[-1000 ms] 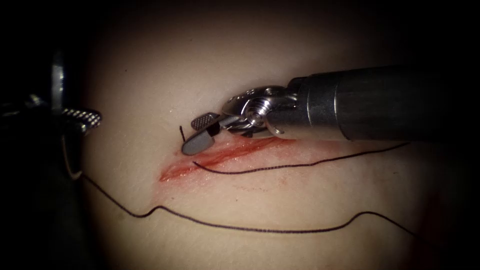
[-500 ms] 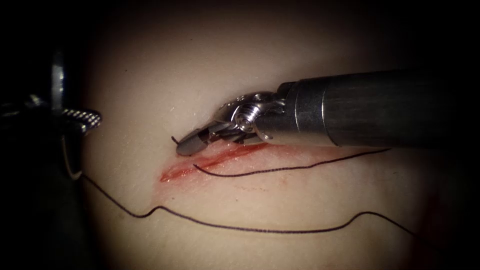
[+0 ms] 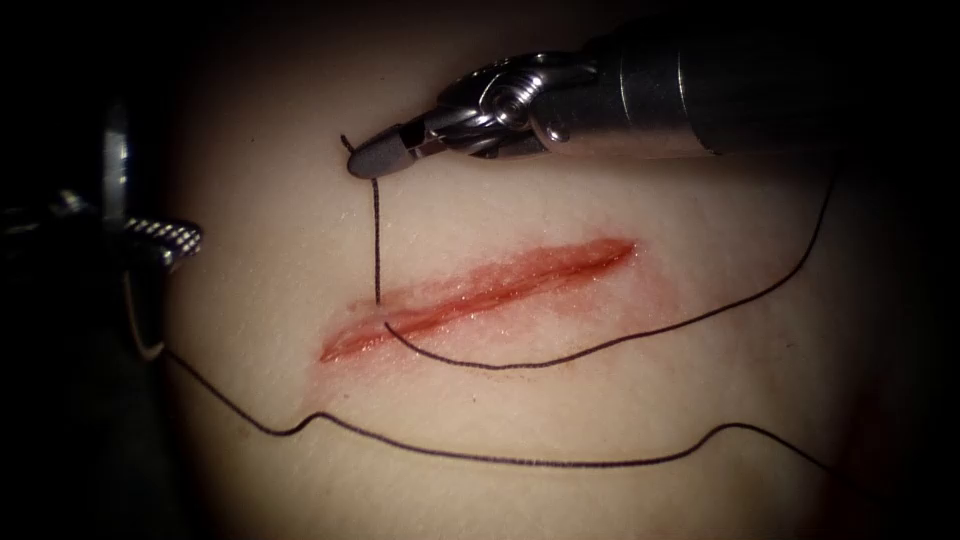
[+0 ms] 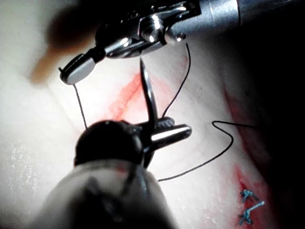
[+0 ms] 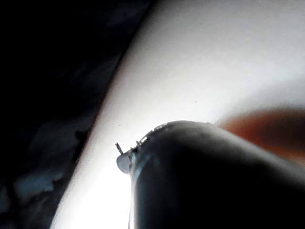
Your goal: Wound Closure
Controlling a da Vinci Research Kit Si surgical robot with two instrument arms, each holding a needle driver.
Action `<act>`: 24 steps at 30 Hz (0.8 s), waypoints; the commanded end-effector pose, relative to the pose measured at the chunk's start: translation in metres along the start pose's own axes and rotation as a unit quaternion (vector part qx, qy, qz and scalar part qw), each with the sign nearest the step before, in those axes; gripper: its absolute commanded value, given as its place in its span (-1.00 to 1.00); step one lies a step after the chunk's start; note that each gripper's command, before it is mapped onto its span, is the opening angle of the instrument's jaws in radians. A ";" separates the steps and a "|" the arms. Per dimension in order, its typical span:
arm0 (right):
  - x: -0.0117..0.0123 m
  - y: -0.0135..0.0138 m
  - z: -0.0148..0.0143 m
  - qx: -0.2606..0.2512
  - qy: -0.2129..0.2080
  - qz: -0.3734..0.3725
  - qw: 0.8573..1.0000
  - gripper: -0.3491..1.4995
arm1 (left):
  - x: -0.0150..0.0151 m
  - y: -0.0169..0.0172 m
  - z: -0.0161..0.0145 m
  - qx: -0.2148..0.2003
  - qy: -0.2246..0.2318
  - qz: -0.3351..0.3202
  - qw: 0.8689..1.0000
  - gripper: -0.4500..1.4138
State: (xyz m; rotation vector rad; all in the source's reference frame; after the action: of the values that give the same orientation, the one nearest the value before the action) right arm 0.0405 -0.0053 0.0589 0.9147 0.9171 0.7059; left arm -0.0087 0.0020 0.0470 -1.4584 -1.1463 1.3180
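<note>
We see two tools. The right tool [image 3: 378, 160] has its jaws closed on the thread [image 3: 377, 240] close to its short free end, which pokes out past the jaw tips. From the jaws the thread drops straight down to the cut [image 3: 480, 292] and enters the tissue [image 3: 300, 130] at the upper lip near the cut's left end. The left tool [image 4: 164, 133], seen up close in its wrist view, has its jaws clamped on the needle [image 4: 148, 93]; we count one needle, a thin shiny curve gripped low on its body, with the pointed end rising free above the jaws, clear of the tissue. In the endoscope view that tool [image 3: 165, 238] sits at the dark left edge, well apart from the cut.

We count one cut, a slanted red slit rising from lower left to upper right, wet with red fluid [image 3: 560, 262] along its length. A second stretch of thread leaves the cut's lower lip, sags below it and climbs away to the right. A third stretch snakes across the tissue further down, from the left tool to the right edge. In the left wrist view a few bluish stitches [image 4: 248, 210] sit on another red line.

The right tool's shaft comes in nearly level from the right, above the cut, wrist bent slightly downward.
</note>
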 end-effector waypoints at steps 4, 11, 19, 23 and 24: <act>-0.0004 -0.0021 -0.0004 -0.020 0.046 -0.039 0.998 0.95 | -0.0008 -0.0010 0.0007 0.013 -0.011 0.055 0.998 -1.00; 0.0001 -0.0069 -0.0063 -0.040 0.084 0.045 0.995 0.86 | -0.0029 -0.0036 0.0030 0.070 -0.058 0.392 0.915 -1.00; -0.0021 -0.0107 -0.0100 0.006 0.125 0.145 0.981 0.68 | -0.0049 -0.0052 0.0051 0.060 -0.071 0.586 0.805 -1.00; -0.0029 -0.0116 -0.0102 0.038 0.160 0.194 0.967 0.48 | -0.0060 -0.0063 0.0060 0.064 -0.092 0.657 0.746 -1.00; -0.0031 -0.0116 -0.0102 0.048 0.163 0.210 0.963 0.49 | -0.0063 -0.0065 0.0063 0.066 -0.101 0.657 0.744 -1.00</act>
State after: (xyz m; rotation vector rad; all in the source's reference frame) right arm 0.0306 -0.0097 0.0465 1.1284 1.0628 1.2232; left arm -0.0155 -0.0026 0.0536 -2.1047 0.1123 2.4430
